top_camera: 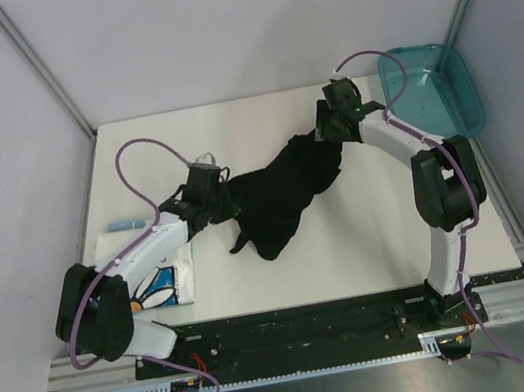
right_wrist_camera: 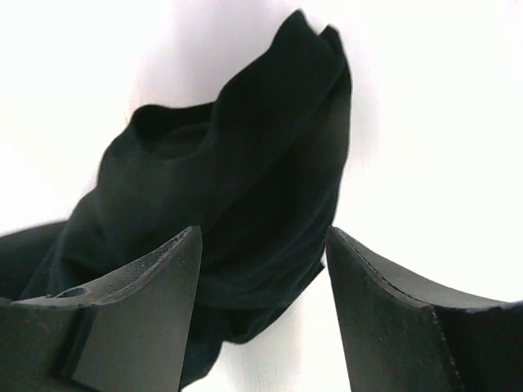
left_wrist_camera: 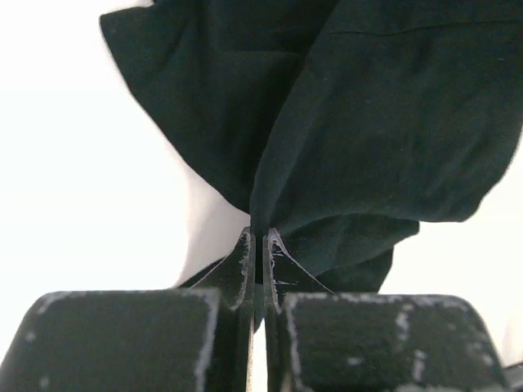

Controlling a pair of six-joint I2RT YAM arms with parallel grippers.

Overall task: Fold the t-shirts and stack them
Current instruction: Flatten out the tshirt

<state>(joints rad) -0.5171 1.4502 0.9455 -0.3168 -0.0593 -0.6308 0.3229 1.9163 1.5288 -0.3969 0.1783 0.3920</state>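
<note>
The black t-shirt (top_camera: 284, 190) lies bunched across the middle of the white table. My left gripper (top_camera: 212, 187) is at its left end, shut on a fold of the black cloth (left_wrist_camera: 351, 122); the pinch (left_wrist_camera: 259, 237) shows in the left wrist view. My right gripper (top_camera: 330, 123) is at the shirt's far right end, open, its jaws (right_wrist_camera: 263, 245) hovering above the black cloth (right_wrist_camera: 237, 180) without closing on it. The white t-shirt with blue daisy print (top_camera: 161, 283) lies folded at the near left, partly under my left arm.
A teal translucent bin (top_camera: 431, 90) stands at the table's far right corner. A small light-blue object (top_camera: 125, 224) lies by the left edge, beyond the white shirt. Enclosure walls and metal posts ring the table.
</note>
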